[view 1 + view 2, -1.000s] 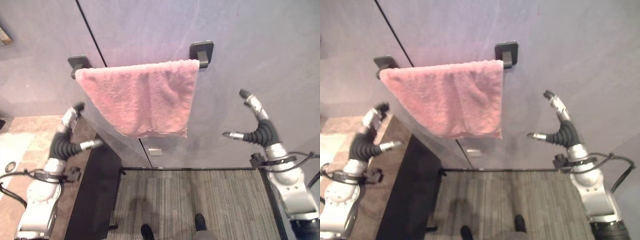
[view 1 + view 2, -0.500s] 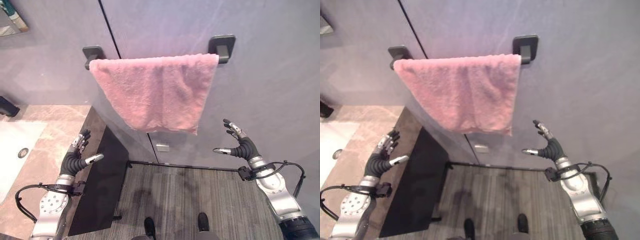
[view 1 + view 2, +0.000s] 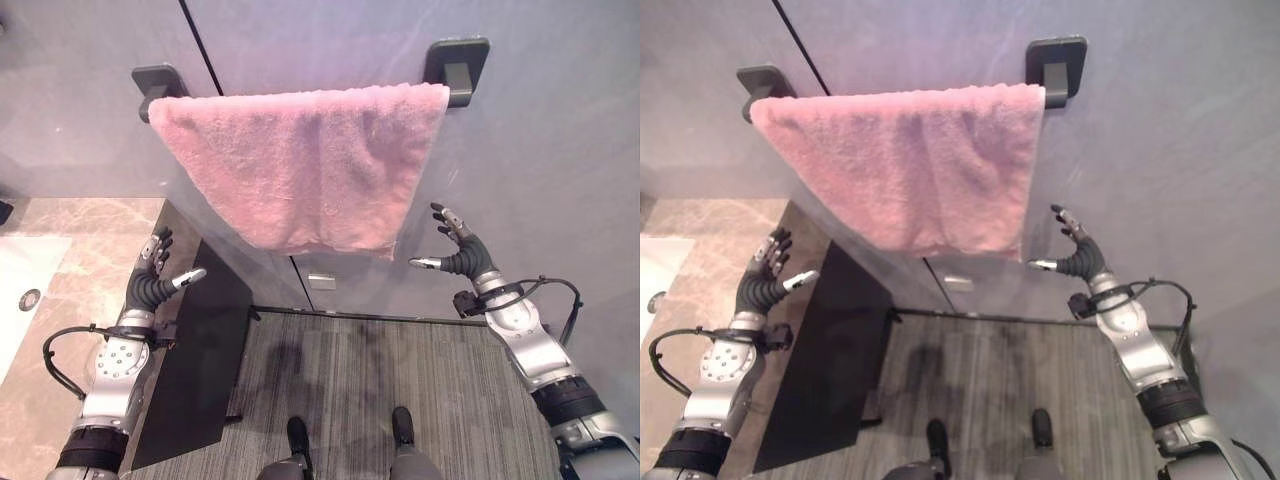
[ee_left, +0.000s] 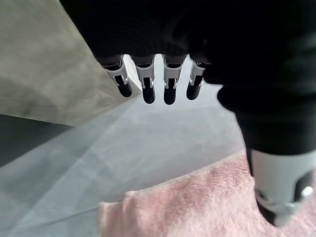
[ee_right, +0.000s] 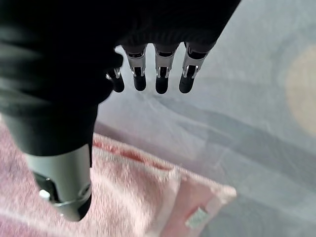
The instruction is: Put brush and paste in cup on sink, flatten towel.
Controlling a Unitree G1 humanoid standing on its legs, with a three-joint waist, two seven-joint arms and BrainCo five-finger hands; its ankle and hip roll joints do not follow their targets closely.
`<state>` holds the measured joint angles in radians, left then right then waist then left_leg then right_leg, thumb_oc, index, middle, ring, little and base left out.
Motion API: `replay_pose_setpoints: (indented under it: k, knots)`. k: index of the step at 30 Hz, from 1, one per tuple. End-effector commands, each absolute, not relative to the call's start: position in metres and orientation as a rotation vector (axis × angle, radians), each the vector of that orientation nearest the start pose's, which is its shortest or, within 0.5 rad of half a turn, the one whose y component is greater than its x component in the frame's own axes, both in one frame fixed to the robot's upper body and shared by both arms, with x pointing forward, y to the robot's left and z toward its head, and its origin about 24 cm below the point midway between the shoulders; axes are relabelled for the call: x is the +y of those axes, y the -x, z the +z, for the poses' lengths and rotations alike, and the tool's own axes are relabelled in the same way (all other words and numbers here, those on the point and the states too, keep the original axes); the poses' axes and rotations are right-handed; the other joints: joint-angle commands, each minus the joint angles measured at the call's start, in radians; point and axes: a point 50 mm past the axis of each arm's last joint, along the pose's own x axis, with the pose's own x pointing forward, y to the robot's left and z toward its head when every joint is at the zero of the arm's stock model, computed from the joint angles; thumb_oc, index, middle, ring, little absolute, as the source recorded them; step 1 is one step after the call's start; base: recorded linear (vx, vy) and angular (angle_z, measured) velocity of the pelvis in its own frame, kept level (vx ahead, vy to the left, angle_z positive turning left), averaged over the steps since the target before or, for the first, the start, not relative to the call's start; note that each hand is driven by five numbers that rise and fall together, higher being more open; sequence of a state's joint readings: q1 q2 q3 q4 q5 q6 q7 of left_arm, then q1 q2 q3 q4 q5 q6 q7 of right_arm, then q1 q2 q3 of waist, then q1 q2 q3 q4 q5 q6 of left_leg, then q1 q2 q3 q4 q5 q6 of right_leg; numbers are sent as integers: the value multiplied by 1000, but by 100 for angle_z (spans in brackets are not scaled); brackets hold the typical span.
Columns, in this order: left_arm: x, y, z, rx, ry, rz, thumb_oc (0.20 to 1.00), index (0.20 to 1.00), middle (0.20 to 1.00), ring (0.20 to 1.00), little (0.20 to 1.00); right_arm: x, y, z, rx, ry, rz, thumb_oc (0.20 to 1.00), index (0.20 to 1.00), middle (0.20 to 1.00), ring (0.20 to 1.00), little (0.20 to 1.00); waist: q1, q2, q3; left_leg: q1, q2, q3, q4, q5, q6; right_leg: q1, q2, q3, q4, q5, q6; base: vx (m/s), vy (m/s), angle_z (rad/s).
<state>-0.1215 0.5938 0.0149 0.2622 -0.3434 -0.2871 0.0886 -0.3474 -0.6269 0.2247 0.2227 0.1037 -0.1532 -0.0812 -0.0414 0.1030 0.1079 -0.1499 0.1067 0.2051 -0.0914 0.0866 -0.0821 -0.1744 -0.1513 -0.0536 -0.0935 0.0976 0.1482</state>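
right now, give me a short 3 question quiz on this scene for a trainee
1. True or false: the pink towel hangs over the black towel bar on the wall.
2. Which hand touches the towel? A) left hand B) right hand C) neither
3. Fill in: the left hand is raised over the marble ______.

Key:
1. True; it is draped across the bar between its two brackets.
2. C; the right hand is open beside the towel's lower corner, apart from it, and the left hand is open too, clear of the cloth.
3. Countertop, beside the white sink.
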Motion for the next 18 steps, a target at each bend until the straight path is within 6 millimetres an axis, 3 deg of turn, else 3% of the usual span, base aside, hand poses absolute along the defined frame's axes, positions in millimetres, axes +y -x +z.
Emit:
replay_pose_setpoints:
  k: [1,9,10,18]
  knots:
    - [291,-282,116,-284,-323,191,1000,1000,1000,1000,1000,-201,-321,145,-375,515,96,1000,1000,1000,1000,1000,-7,-33,-9,-35,48,-45,4,22,-68,-44,-41,31,6,10,27,25,16,-5]
    - [274,-303,136,-337,-329,131,1000,1000,1000,1000,1000,-190,-331,153,-397,505,86,1000,1000,1000,1000,1000,-16,-33,2,-53,48,-46,4,24,-71,-66,-45,38,6,16,32,23,10,-5]
    - [271,-305,137,-340,-327,124,1000,1000,1000,1000,1000,-188,-332,154,-399,502,85,959,959,959,959,959,-16,-33,4,-56,47,-46,4,24,-71,-69,-45,38,6,16,32,16,8,-4]
    - [251,-320,149,-381,-286,73,1000,1000,1000,1000,1000,-172,-340,158,-405,476,114,937,937,937,937,937,-18,-35,16,-69,45,-47,4,26,-71,-81,-49,44,6,18,35,0,0,0]
